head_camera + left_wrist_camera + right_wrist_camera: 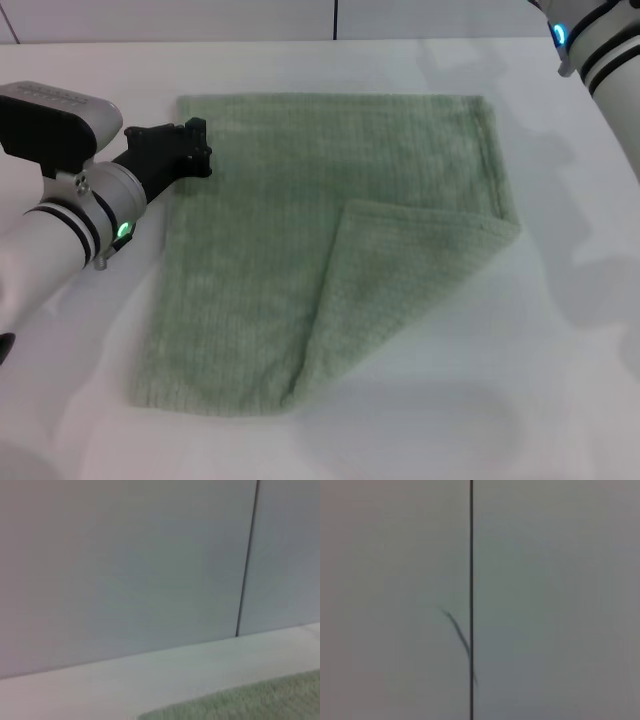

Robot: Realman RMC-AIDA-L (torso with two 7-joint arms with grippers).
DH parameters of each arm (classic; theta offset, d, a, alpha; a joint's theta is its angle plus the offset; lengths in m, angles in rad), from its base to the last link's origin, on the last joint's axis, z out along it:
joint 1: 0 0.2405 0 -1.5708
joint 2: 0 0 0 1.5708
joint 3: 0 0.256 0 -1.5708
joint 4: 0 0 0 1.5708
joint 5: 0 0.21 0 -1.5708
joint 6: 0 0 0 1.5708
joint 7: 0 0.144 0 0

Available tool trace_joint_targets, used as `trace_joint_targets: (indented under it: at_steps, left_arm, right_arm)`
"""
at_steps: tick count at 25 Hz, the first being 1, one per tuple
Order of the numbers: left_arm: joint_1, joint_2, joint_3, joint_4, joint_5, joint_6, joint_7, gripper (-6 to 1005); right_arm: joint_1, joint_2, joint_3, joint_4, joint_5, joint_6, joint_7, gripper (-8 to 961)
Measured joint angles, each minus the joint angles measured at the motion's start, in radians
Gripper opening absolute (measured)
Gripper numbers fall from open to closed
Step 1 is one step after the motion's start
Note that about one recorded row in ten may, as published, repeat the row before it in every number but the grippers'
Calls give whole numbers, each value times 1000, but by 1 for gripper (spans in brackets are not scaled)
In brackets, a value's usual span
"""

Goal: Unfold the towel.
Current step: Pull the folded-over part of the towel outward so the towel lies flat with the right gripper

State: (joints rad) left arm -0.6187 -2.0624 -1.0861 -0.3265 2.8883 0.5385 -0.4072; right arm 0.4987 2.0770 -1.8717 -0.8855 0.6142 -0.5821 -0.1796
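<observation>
White tabletop [560,400] fills the head view, with a pale wall [300,18] behind. Towel [270,220] lies flat in the middle of the table, mostly spread out; its near right corner is folded back over the cloth as a triangular flap [400,290]. Left gripper [192,150] sits at the towel's far left corner, its black fingertips close together at the hem; whether they pinch the cloth cannot be told. Right arm [605,45] shows only at the far right edge, raised and well apart from the towel; its gripper is out of frame.

Left wrist view: mostly wall, a dark vertical seam [246,560], a strip of tabletop [150,675] and one fuzzy green edge of the towel [260,700]. No fingers visible, so this view adds nothing on the grip.

Right wrist view: wall only, with a vertical seam [471,580] and a thin curved dark mark [457,632] beside it. No towel, table or gripper appears.
</observation>
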Motion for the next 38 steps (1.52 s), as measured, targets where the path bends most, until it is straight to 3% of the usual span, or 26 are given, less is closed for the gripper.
trace_joint_targets:
  at_steps: [8, 34, 38]
  left_arm:
    - [-14, -2, 2, -7, 0, -105, -42, -1]
    - [-24, -2, 34, -21, 0, -144, -67, -1]
    - [-24, -2, 36, -22, 0, -144, -68, -1]
  right_arm:
    - [5, 0, -4, -17, -1, 41, -2, 701]
    - [79, 0, 38, -34, -2, 256, -5, 701]
    - [97, 0, 38, -65, -2, 348, -6, 701]
